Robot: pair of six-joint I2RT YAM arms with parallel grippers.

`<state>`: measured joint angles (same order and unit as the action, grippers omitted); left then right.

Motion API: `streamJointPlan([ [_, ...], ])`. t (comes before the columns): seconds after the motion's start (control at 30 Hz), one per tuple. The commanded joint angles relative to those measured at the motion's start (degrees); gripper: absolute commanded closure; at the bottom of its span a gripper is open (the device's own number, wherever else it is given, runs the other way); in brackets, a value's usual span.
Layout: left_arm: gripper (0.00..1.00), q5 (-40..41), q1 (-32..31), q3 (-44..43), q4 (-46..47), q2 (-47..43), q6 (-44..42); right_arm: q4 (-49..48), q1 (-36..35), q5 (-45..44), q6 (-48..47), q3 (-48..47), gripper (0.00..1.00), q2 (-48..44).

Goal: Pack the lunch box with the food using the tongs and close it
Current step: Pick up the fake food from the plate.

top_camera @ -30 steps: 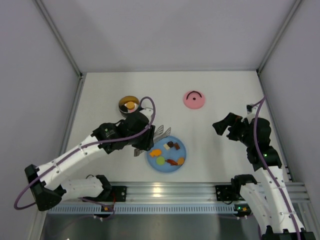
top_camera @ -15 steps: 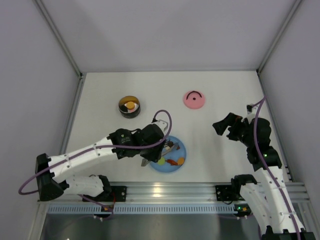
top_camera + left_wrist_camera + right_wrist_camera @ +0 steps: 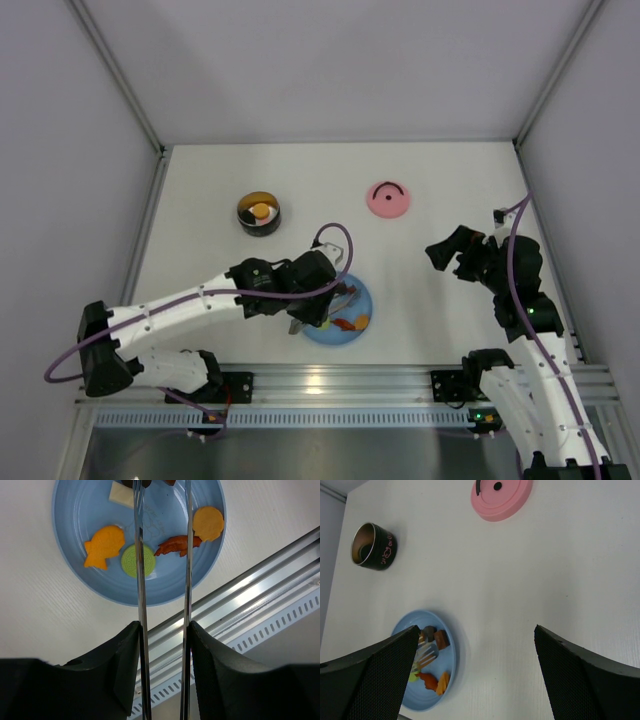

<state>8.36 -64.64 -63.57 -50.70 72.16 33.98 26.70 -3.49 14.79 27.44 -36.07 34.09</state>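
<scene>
My left gripper (image 3: 164,630) is shut on the tongs (image 3: 139,580), one finger pressed against the outside of each slim silver arm. The tongs reach out over the blue plate (image 3: 75,520), their arms apart, the flat tips (image 3: 422,655) just above the food. On the plate lie an orange fish (image 3: 104,546), a green disc (image 3: 131,561), a red-brown piece (image 3: 172,545), an orange round (image 3: 208,523) and a brown block (image 3: 441,639). The lunch box (image 3: 259,213) stands uncovered at the back left with an orange piece inside. Its pink lid (image 3: 388,199) lies apart. My right gripper (image 3: 445,250) hovers open, holding nothing.
The plate (image 3: 364,300) sits close to the aluminium rail (image 3: 330,380) along the table's near edge. Grey walls enclose the white table on three sides. The right arm stands at the right side, away from the plate.
The left arm has swung right and toward the near edge, carrying the tongs further over the blue plate. The right arm has stayed still.
</scene>
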Motion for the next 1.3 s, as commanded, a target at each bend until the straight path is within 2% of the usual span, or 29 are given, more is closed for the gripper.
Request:
streamJointPlan([
  [0.0,0.52,-0.45,-0.40,-0.41,3.24,0.52,0.39,0.20,0.94,-0.46,-0.99,-1.28,0.04,-0.42],
  [0.63,0.52,-1.24,-0.57,0.20,4.47,2.19,0.21,0.37,0.85,-0.81,-1.43,-0.93,0.04,-0.60],
  [1.27,0.53,4.73,-0.57,-1.73,3.68,4.04,2.32,0.90,0.94,-1.34,-2.22,-0.22,0.04,-1.21],
])
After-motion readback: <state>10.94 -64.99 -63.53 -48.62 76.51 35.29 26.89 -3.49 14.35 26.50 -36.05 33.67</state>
